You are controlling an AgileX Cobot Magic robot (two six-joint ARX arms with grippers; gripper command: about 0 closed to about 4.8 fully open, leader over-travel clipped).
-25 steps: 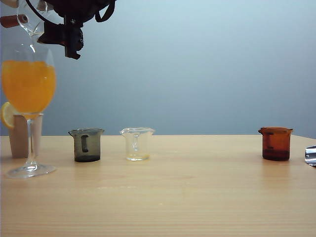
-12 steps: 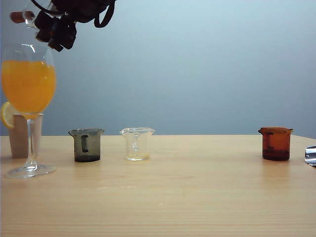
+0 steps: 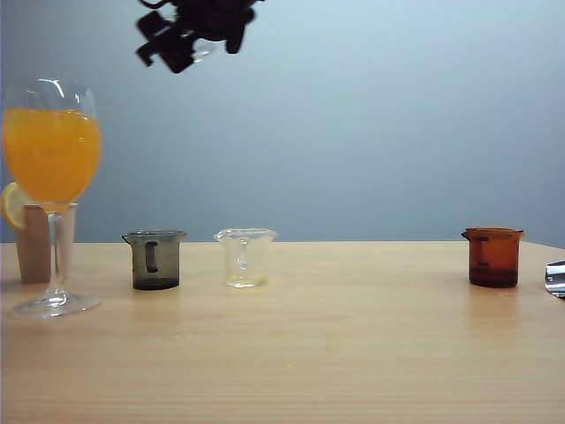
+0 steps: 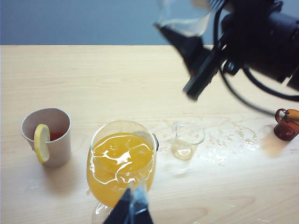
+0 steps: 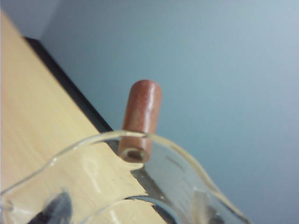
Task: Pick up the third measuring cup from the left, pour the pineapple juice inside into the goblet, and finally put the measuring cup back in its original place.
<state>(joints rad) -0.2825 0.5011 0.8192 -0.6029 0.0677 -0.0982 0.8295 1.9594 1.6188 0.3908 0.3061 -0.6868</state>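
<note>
Pour looks done: right gripper [image 3: 190, 35] clamps the third measuring cup [image 5: 117, 182] aloft, right of the full goblet [image 3: 51, 168]. Next: lower it into the gap between clear cup [image 3: 245, 256] and amber cup [image 3: 493, 256]. Left gripper [image 4: 131, 212] near goblet, shut and empty.

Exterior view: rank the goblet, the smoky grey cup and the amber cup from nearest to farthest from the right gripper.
The right gripper, high up and left of centre, holds the third measuring cup.
1. Goblet, far left.
2. Smoky grey cup, on the table below.
3. Amber cup, far right.
</note>
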